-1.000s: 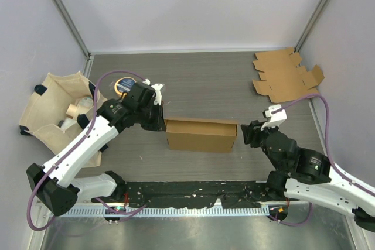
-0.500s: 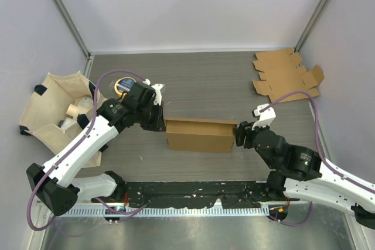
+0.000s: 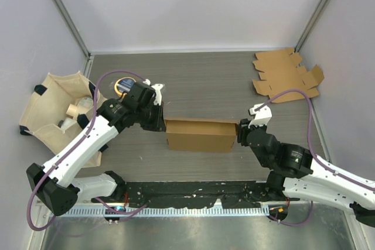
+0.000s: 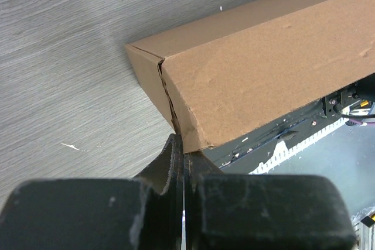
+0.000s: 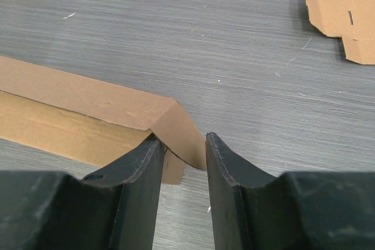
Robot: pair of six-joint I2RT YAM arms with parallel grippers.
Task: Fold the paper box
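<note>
The paper box (image 3: 201, 134) lies between the two claws, one at each end. The right gripper (image 5: 181, 144) stands part open, its fingers (image 5: 140, 168) astride the box's bent end flap; the flap corner sits in the gap and nothing is clamped. The left gripper (image 4: 183, 147) is closed tight, and its tips meet the box's upper left corner, seemingly pinching the thin cardboard edge there.

The box looks light and creased, stiff along its panels but easily dented or slid on the table, so it is best taken by flap edges near the fold lines, with the far end braced.

Ahead of the right claw, off to its right, lies a flat cardboard blank (image 3: 287, 77). Outward from the left claw, away from the box, sits a cloth bag (image 3: 50, 98) holding a few pale items, too small to identify.
</note>
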